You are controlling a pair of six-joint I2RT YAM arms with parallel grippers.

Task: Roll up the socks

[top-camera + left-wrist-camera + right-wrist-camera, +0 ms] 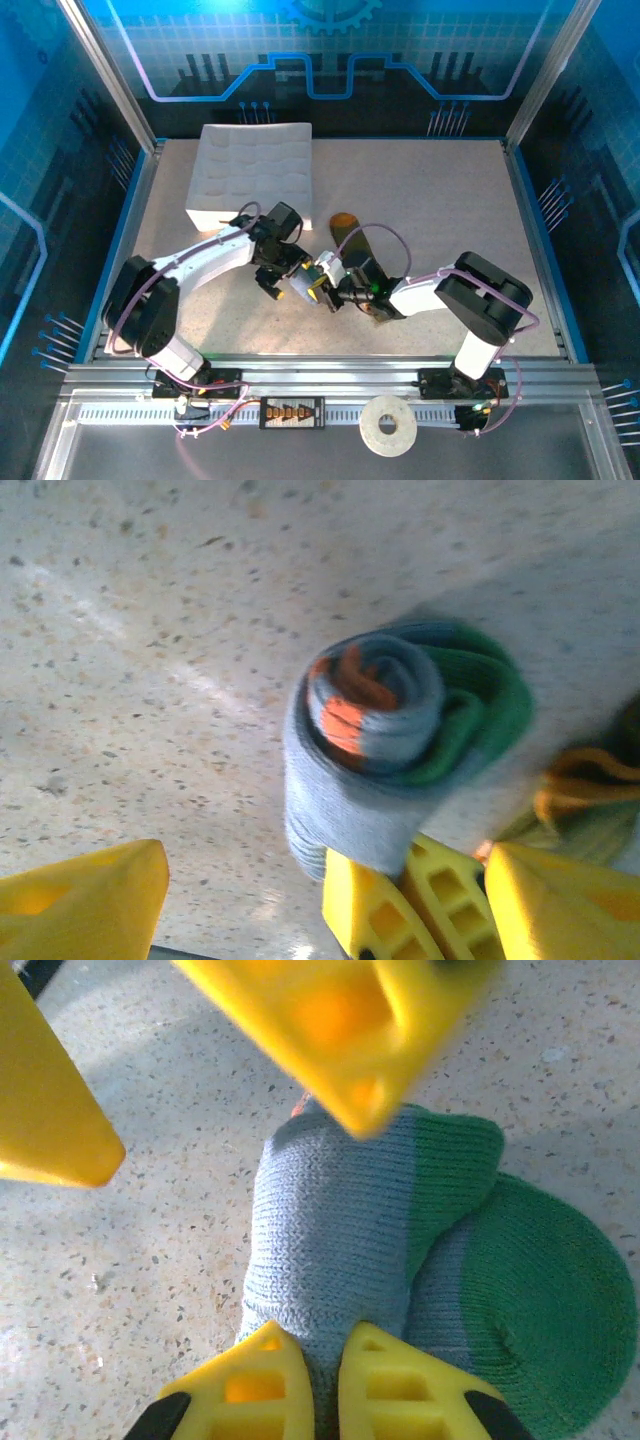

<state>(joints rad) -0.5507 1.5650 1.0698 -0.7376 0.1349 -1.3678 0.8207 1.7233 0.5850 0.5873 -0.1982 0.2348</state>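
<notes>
We found the grey-blue sock [400,740] wound into a tight roll at mid-frame. The right claw [320,1385] was clenched on its grey edge, and the left claw [322,865] was spread wide around it. The olive sock [352,238] lay just above centre, seemingly unrolled, so roughly half the job remained.
</notes>
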